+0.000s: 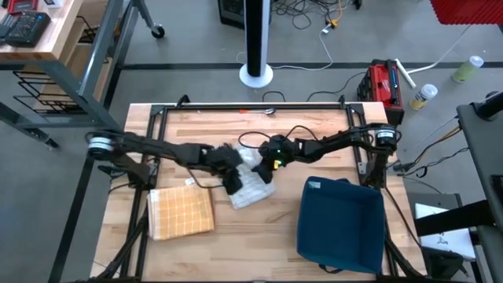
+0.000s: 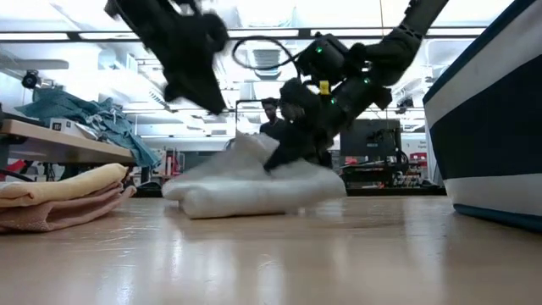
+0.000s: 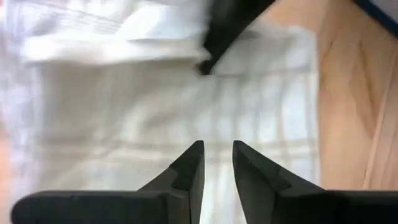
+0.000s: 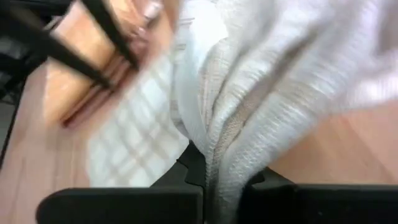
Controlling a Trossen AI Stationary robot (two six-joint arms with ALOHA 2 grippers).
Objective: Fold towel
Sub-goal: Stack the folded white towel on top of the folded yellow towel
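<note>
My right claw point(image 4: 217, 180) is clamped shut on a gathered fold of the white towel point(image 4: 261, 81); the cloth bunches up between my 2 fingers point(image 4: 186, 171) and spills away over the wood. My left claw point(image 3: 216, 163) hovers just above the flat part of the same towel, its 2 fingers a narrow gap apart and holding nothing. From above, the white towel point(image 1: 250, 182) lies crumpled near the middle of the table point(image 1: 314, 145), with my left claw point(image 1: 233, 182) at its left edge and my right claw point(image 1: 266, 167) at its upper right side. Seen from table height, the towel point(image 2: 254, 182) sits as a low heap, its top pinched up under my right claw point(image 2: 275, 159). Farther left lies a folded yellow checked towel point(image 1: 181, 211); to the right stands a dark blue bin point(image 1: 339, 224).
</note>
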